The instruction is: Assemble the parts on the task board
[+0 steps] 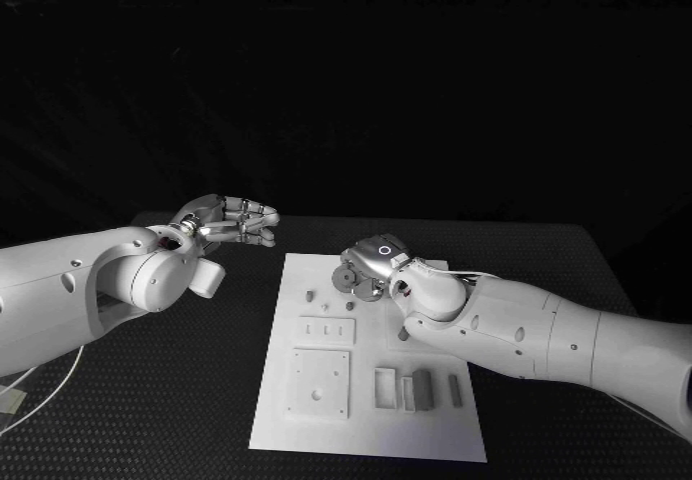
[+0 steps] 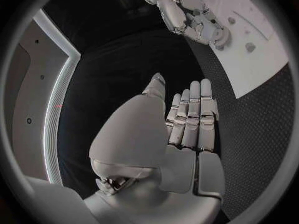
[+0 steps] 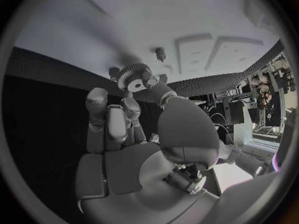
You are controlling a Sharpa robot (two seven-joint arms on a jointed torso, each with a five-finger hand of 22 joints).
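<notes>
The left silver many-fingered hand [image 1: 228, 221] hovers over the black textured table [image 1: 173, 400] at about ten o'clock from the white rectangular task board [image 1: 447, 430], well clear of it. In the left wrist view its fingers [image 2: 193, 117] lie straight, side by side, with nothing in them. The board carries small pegs [image 1: 309, 296] near its far edge, an oblong plate and a square plate [image 1: 319, 383] down its left side and narrow upright blocks [image 1: 407, 389] toward five o'clock. The right silver hand [image 1: 364, 272] sits over the board's far end, at twelve o'clock. Its wrist view shows a small toothed gear wheel [image 3: 136, 79] pinched at its fingertips [image 3: 97, 98], close above the board beside a peg [image 3: 161, 53].
</notes>
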